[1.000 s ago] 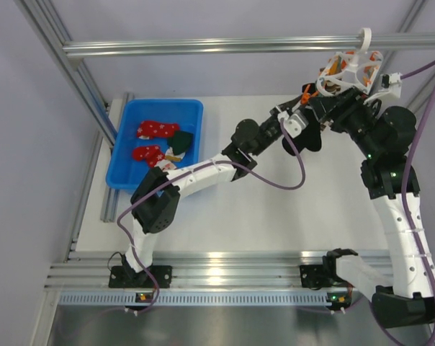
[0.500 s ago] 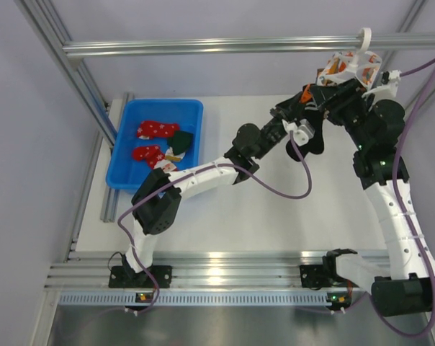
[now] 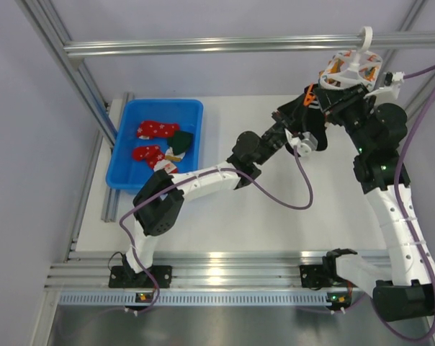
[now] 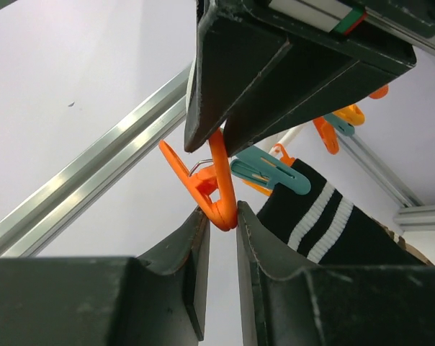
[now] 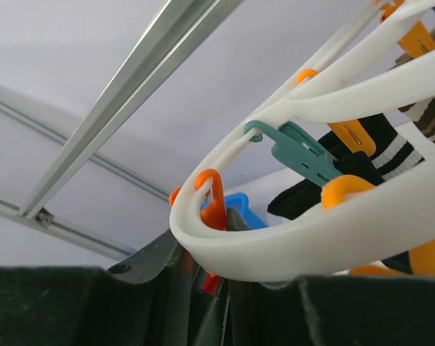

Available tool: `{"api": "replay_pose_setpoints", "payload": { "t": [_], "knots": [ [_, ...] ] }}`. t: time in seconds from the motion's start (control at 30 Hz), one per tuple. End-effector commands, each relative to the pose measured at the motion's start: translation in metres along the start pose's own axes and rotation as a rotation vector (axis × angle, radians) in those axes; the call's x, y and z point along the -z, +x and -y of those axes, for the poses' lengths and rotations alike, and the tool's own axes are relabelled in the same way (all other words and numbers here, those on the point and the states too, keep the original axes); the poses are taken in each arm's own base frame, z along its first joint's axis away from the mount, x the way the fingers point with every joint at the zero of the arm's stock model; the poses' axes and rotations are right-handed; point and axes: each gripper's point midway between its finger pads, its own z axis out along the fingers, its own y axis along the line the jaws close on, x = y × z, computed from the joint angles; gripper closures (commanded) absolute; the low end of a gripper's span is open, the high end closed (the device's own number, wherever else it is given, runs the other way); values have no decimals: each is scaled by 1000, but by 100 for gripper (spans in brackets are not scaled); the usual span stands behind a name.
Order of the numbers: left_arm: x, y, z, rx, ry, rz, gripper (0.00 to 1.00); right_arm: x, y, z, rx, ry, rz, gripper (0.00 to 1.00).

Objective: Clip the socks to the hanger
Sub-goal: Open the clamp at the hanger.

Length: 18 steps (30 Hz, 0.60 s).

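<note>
The hanger is a white ring hooked on the top rail, with orange and teal pegs dangling from it. One orange peg hangs between both grippers. My right gripper is shut on its upper part, just under the ring. My left gripper reaches up from below, and its fingertips pinch the peg's lower end with no sock between them. The socks, red and dark green, lie in the blue bin at the left.
A black sock with white stripes hangs from a teal peg right beside the held peg. A brown-striped sock hangs further round the ring. The aluminium rail crosses overhead. Both arms crowd the back right corner.
My right gripper has closed from wide open onto the orange peg. The left arm has pushed further up and right towards the hanger, with its jaws unchanged.
</note>
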Motion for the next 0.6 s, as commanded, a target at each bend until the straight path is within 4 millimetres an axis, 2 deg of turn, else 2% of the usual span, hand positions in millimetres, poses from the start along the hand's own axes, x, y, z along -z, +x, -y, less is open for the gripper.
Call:
{"api": "replay_pose_setpoints", "payload": {
  "t": [0.0, 0.1, 0.13, 0.17, 0.2, 0.23, 0.37, 0.43, 0.47, 0.53, 0.57],
  "knots": [
    [2, -14, 19, -12, 55, 47, 100, -9, -8, -20, 76, -108, 30, 98],
    [5, -16, 19, 22, 64, 40, 92, -8, -8, -19, 101, -105, 32, 100],
    [6, -16, 19, 40, 69, 34, 83, -8, -9, -21, 103, -115, 35, 100],
    [7, -18, 16, 58, 72, 28, 78, -7, -7, -19, 108, -116, 34, 100],
    [10, -18, 19, 100, 87, 21, 73, -6, -7, -21, 113, -127, 36, 100],
    [12, -16, 23, 122, 112, 1, 64, -7, -6, -19, 113, -124, 34, 100],
    [15, -15, 19, 227, 127, -44, 49, -7, -7, -19, 117, -140, 43, 100],
    [18, -13, 17, 332, 131, -63, 48, -8, -8, -18, 115, -145, 43, 100],
    [20, -10, 8, 380, 132, -82, 46, -8, -9, -18, 117, -145, 45, 100],
    [23, -13, 5, 602, 172, -88, 46, -7, -13, -16, 123, -140, 53, 100],
    [23, -7, -13, 676, 172, -92, 46, -7, -13, -14, 124, -141, 54, 100]
  ]
}}
